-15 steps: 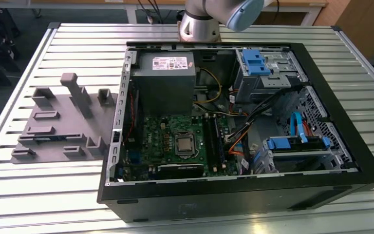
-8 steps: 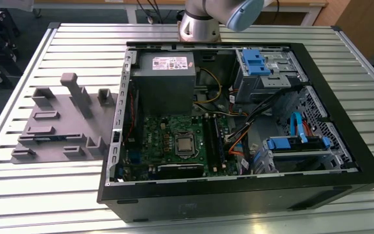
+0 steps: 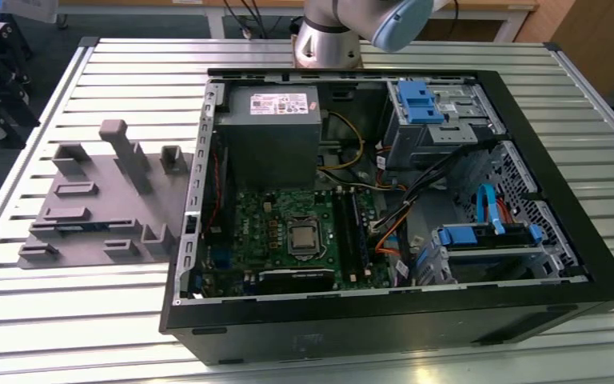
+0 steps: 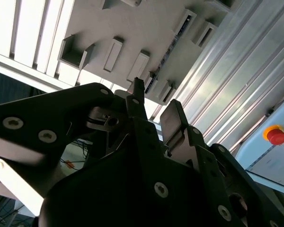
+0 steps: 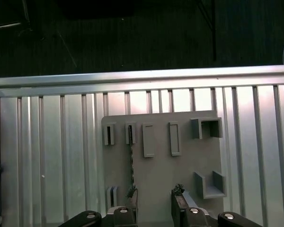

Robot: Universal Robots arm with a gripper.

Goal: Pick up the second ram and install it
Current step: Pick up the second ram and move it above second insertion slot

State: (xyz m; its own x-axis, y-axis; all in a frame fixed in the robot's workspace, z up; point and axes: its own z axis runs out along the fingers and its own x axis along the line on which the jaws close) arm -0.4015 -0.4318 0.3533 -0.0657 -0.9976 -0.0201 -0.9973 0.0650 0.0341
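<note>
In the exterior view a grey plastic fixture with pegs (image 3: 102, 218) lay on the ribbed metal table (image 3: 73, 312) beside an open black computer case (image 3: 392, 320). In both wrist views the second ram (image 5: 131, 165), a long thin stick, stood edgewise in it, pointing toward the black gripper (image 5: 155, 196), jaws apart.

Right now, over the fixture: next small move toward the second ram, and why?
Probably a small sideways shift before descending. In the first wrist view the second ram stands edge-on in the grey fixture, lined up with one of the fingers, not centred in the open gripper hanging above it.
</note>
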